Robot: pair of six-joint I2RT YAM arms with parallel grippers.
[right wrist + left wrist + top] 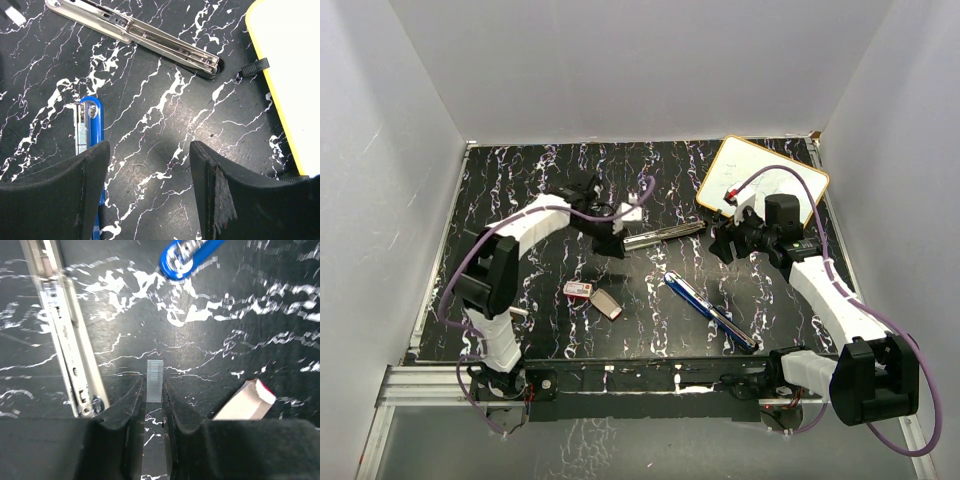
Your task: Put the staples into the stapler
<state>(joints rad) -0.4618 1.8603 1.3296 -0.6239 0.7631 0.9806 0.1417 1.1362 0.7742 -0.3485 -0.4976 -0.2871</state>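
My left gripper (154, 392) is shut on a short grey strip of staples (154, 374) that sticks out ahead of its fingertips, well above the table. A silver opened stapler (665, 235) lies right beside it, and its rail (67, 340) runs along the left of the left wrist view. The red staple box (578, 290) and its tan inner tray (606, 304) lie nearer the arm bases; the tray (242, 402) also shows at the lower right of the wrist view. My right gripper (150, 150) hovers open over bare table, below the silver stapler (135, 30).
A blue stapler part (710, 310) lies diagonally at centre right; its end (185, 257) shows ahead of the left gripper, and it (90, 125) lies by the right gripper's left finger. A yellow-rimmed whiteboard (760, 180) lies at the back right. White walls enclose the table.
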